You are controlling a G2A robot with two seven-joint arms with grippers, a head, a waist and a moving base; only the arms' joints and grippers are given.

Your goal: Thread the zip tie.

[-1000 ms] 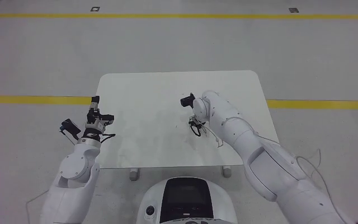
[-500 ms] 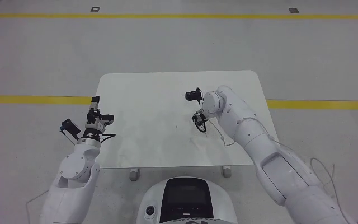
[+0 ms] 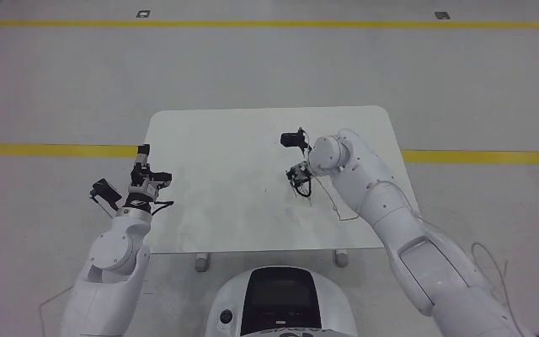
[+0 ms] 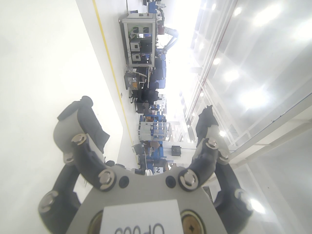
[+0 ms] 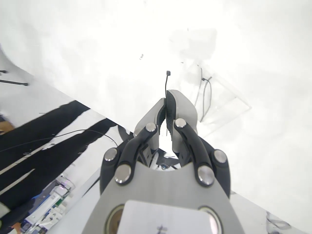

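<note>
- Right gripper (image 5: 167, 96): jaws pressed together, pinching the zip tie (image 5: 166, 83) between the pads.
- Zip tie: black and straight, over the table (image 3: 210, 143), right of its middle. The long axis runs in line with the fingers. The head end sticks out past the fingertips toward the tabletop, and a short length of strap shows behind the pads.
- Change: over the last second the right wrist and forearm swung toward the table's right side, while the gripper rose a little and turned.
- Meaning: probably re-aiming the tie. No loop is formed and the head is still free.
- Clear bag (image 5: 219, 98): lies just beyond the gripper.
- Left gripper (image 4: 146, 104): jaws spread, holding nothing, unmoved at the table's left edge.
</note>
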